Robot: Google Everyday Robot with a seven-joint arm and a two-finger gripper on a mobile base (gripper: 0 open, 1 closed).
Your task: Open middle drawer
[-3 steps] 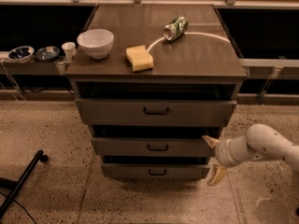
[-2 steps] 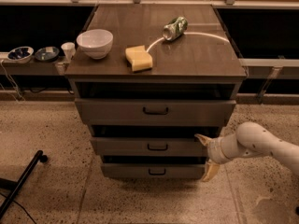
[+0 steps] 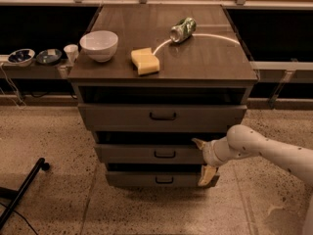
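The pale gripper point(image 3: 202, 159) sits at the flat-fronted middle drawer point(image 3: 132, 154) — right end, perhaps touching — tan fingers point(image 3: 207, 176) spread wide.

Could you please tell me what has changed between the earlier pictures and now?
The gripper and its arm have moved left, from beside the cabinet to the right end of the middle drawer. Its fingers are spread open and hold nothing. The middle drawer, bowl, sponge and can stayed where they were.
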